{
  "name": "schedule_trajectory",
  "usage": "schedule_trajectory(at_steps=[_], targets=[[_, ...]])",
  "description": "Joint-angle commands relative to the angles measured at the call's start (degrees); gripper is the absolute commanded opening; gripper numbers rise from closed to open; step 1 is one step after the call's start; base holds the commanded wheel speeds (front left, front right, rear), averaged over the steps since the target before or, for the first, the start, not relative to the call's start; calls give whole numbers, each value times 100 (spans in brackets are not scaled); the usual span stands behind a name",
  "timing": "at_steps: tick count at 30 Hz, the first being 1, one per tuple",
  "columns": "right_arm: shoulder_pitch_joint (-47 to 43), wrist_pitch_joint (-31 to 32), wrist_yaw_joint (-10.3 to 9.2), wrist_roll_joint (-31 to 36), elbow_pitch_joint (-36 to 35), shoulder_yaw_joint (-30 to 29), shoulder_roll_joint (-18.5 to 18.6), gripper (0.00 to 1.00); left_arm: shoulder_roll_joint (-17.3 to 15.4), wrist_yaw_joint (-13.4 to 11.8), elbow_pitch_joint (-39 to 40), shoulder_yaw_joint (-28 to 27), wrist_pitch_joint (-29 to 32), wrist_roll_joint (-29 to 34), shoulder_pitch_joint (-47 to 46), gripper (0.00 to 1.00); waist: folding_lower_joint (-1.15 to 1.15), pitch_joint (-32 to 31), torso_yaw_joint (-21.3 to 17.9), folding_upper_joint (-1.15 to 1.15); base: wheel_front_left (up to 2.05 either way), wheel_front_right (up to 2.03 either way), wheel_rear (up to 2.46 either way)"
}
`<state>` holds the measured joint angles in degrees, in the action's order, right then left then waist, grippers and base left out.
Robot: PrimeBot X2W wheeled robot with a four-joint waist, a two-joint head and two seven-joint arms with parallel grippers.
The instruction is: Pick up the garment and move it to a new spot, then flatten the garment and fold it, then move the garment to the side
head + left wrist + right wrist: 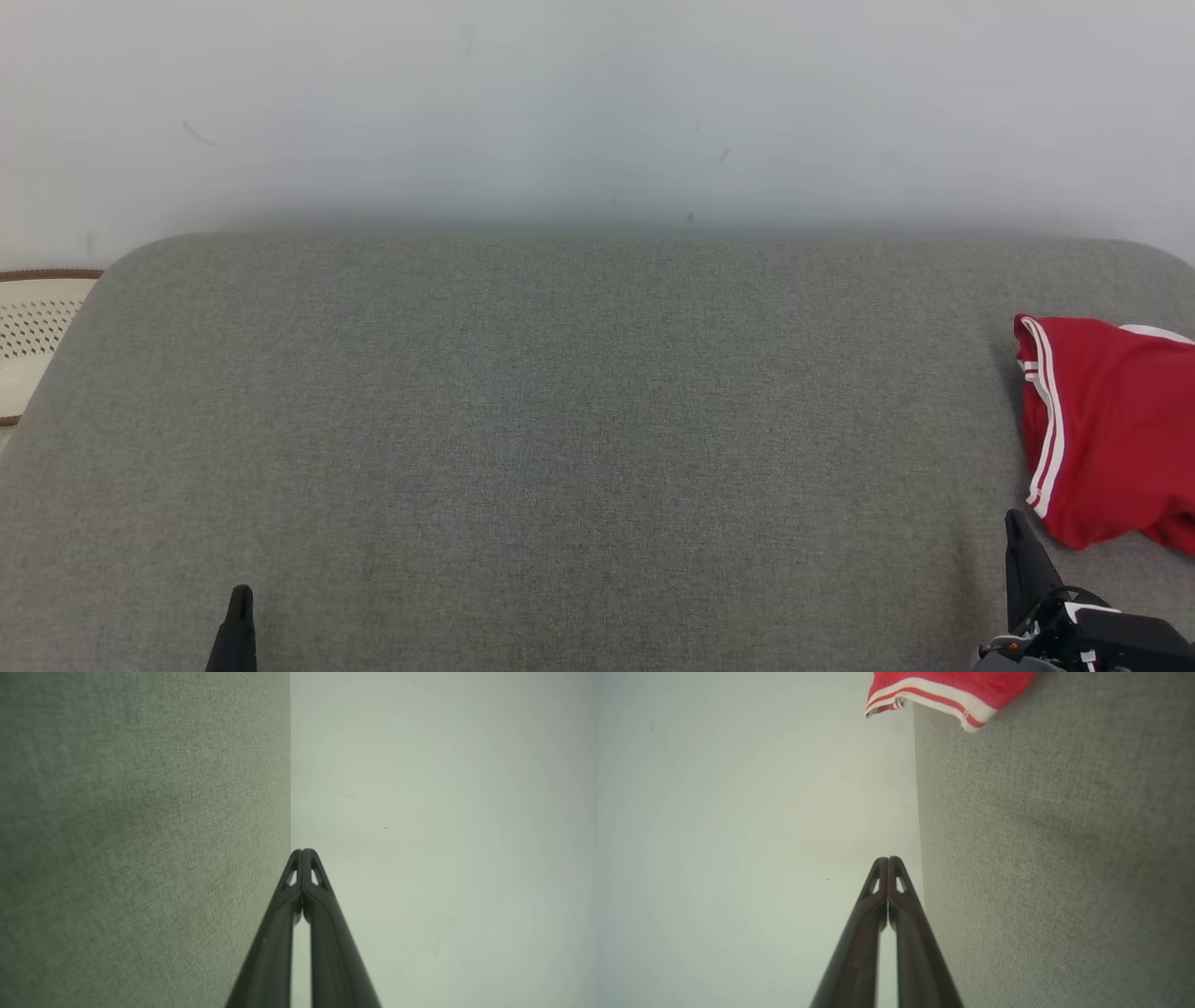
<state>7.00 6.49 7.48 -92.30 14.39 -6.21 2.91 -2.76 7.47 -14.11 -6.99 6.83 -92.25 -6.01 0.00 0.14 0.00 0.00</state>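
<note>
Far over at the right edge of the grey padded surface, hard against the head view's right border: red garment with white stripes, lying compact, bunched or folded, and partly cut off by the frame, so full outline not to be told. Visible striped hem running roughly from far to near, so long axis of the part in view set away-and-toward the robot rather than across it. Lies just ahead of the right gripper and off to its right, near but apart, with a strip of bare grey cloth between the tip and the nearest red corner. Both long dark fingers of that gripper pressed together tip to tip, nothing between them; same closed point seen along them in the right wrist view, with the striped hem further on beyond the tips. Low at the left, left gripper, likewise closed to a single point and empty, well apart from the garment, with almost the whole width of the surface between. Nearer arm by far, then: the right. Judged by lie alone, fits two stages equally: waiting at the edge to be lifted to a new spot, or folded and set aside; neatness of any fold not settled from here. Behind, pale wall; past the left corner, cream perforated thing.
</note>
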Motion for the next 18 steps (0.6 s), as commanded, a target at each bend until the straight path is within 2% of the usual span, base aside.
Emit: schedule_trajectory(at_steps=[1, 18], targets=[[-67, 0, 2, -13, -7, -3, -11, 0, -22, 15, 21, -23, 10, -21, -35, 0, 0, 0, 0, 0, 0, 0, 0], [-67, 0, 2, -14, -7, -2, -10, 0, -22, 15, 21, -23, 9, -21, -35, 0, 0, 0, 0, 0, 0, 0, 0]])
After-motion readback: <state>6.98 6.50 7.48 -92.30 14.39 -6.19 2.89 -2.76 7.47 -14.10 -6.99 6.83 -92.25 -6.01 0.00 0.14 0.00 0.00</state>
